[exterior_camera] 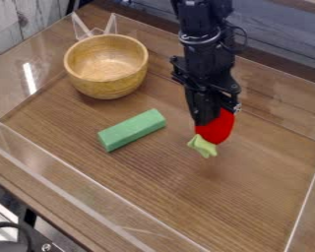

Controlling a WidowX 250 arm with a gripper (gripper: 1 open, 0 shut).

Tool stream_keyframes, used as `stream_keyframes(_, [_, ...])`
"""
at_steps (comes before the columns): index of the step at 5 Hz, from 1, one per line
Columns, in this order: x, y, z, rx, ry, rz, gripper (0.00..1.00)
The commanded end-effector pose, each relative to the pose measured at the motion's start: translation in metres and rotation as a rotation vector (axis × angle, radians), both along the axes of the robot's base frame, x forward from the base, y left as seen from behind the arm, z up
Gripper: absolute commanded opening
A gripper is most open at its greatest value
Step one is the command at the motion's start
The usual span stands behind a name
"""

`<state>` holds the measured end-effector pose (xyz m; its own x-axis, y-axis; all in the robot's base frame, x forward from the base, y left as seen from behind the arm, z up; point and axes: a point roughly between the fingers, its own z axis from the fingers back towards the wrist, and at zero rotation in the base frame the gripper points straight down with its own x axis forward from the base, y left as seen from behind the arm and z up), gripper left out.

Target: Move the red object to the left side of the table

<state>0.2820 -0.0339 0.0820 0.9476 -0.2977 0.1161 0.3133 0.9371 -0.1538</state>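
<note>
A black robot arm [207, 39] reaches steeply down over a brown wood-grain counter [187, 202] fenced by low clear acrylic walls [23, 162]. Its jaws are clamped on the upper part of a small, rounded, bright-red toy [220, 126], egg-like, with a yellow-green piece [204, 148] at its lower end. The toy hangs tilted from the jaws, its yellow-green end pointing down at the wood. It looks barely clear of the surface, though I cannot tell for certain that it isn't touching. It is over the right half of the counter as I face it. Gripping from above seems chosen so the toy can be carried across rather than dragged. To its left, apart from it, a long green rectangular block [131, 129] lies flat at a slant. Beyond that, toward the far left corner, stands a round light wooden bowl [106, 66]. Those two take up much of the left side. I judge the toy needs enough height to pass over the block, or a path in front of it, and the bare wood at the near left looks the likeliest place to set it down.
</note>
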Motion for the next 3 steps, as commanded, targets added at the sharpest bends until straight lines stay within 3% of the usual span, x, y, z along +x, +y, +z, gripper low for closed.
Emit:
stream_keyframes(1, [-0.003, 0.015, 0.023, 0.008, -0.059, 0.037, 0.0])
stream_keyframes(3, [-0.02, 0.093, 0.03, 0.047, -0.065, 0.189, 0.0])
